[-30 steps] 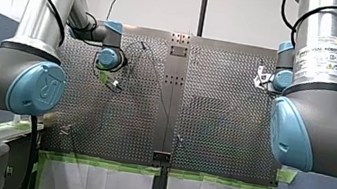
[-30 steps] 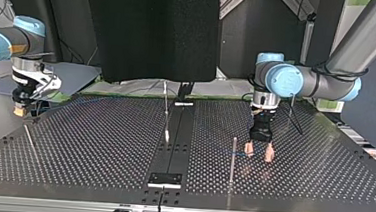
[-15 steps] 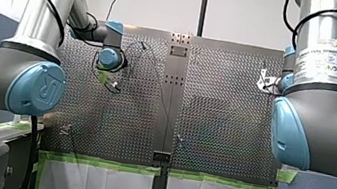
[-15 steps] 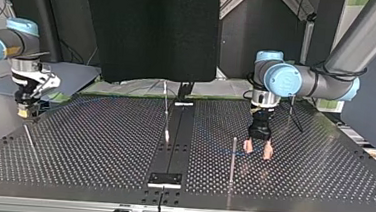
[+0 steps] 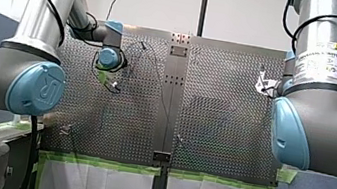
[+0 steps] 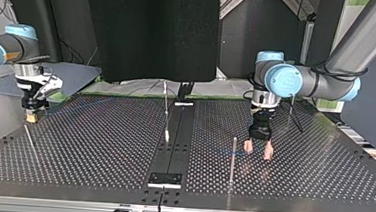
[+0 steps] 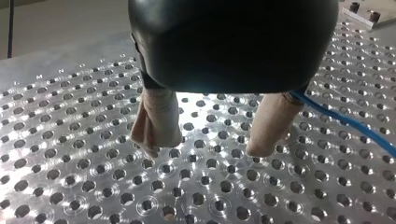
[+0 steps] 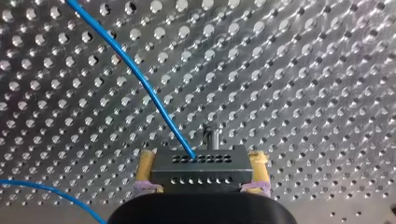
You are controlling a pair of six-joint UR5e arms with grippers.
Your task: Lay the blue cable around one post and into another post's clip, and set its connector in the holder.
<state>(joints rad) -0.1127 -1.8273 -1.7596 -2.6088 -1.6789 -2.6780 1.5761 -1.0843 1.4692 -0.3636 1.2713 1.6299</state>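
the thin blue cable (image 8: 140, 79) curves smoothly over the perforated tabletop (image 8: 303, 70) into a dark block connector (image 8: 201, 170) with rows of small holes. my right claw (image 8: 202, 158) clamps that connector between yellow pads. my left claw (image 7: 205, 149) hangs spread wide just above the tabletop, with the cable beside one finger.

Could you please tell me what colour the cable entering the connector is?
Blue; the cable into the connector shows best in the right wrist view.

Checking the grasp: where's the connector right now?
The connector is clamped in my right hand, seen in the right wrist view; that hand sits at the top view's far left.
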